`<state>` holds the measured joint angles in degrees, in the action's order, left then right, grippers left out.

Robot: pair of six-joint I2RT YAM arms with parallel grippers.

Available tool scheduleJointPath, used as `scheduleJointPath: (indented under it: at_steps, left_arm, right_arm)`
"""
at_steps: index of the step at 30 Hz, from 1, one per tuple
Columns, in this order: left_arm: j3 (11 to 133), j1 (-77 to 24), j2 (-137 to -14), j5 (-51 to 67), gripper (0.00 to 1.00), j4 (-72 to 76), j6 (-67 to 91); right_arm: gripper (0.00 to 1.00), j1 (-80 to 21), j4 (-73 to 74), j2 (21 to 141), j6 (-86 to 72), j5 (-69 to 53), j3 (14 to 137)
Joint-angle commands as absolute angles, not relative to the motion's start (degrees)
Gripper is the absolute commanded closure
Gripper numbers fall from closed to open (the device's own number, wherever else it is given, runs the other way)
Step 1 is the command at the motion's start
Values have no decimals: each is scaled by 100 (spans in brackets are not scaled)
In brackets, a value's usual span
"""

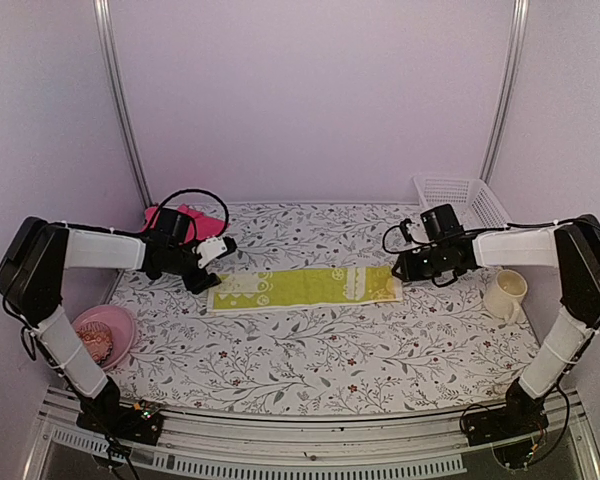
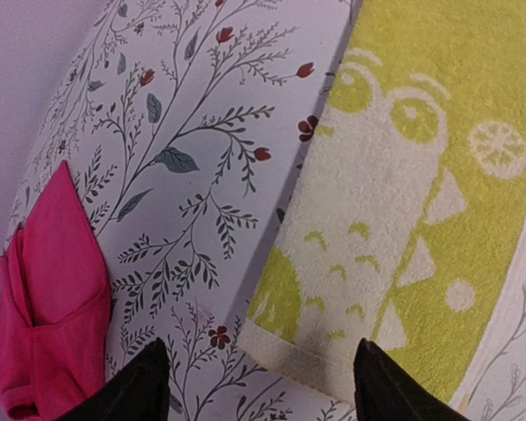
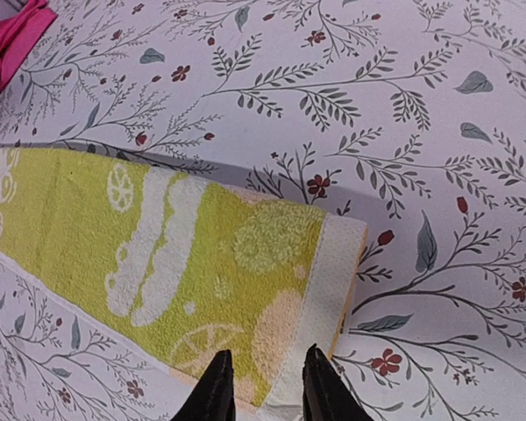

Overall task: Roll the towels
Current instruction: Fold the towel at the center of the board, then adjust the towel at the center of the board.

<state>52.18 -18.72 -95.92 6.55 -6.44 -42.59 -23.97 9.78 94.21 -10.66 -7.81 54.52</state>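
1. overhead, the yellow-green towel lies spread flat as a long strip across the middle of the flowered table, between my two tools. my left gripper sits at its left end and my right gripper at its right end. the pink towel is bunched at the back left, partly hidden by my left wrist. a pink bowl stands at the near left, a cup at the right, and a white basket at the back right.
2. from my left wrist, the left gripper has its jaws wide apart with nothing between them. the yellow-green towel has its near corner lying flat just below that gap. the pink towel lies crumpled to the left, apart from it.
3. from my right wrist, the right gripper has its jaws a narrow gap apart over the white hem of the yellow-green towel. whether they pinch the hem i cannot tell.
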Motion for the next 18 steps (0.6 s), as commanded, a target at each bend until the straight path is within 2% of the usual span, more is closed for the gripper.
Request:
scheduleJointPath:
  at_steps: [1, 3, 6, 10, 18]
  left_arm:
    - [5364, -1870, -9671, 437, 33, -134, -3973]
    - [5309, -1904, -9716, 306, 39, -14, -3976]
    - [5230, -1991, -9845, 124, 46, 139, -4019]
    - [5107, -2184, -10112, -363, 51, 415, -4132]
    - [4883, -2437, -10308, -933, 53, 688, -4436]
  right_arm:
    - [78, -2419, 816, 10207, -1432, -871, 6119]
    - [87, -2421, 800, 10498, -1494, -901, 6366]
    - [90, -2425, 808, 10847, -1578, -839, 6673]
    - [91, -2420, 862, 11236, -1599, -624, 6881]
    - [91, -2365, 1353, 11939, -1639, -188, 7619]
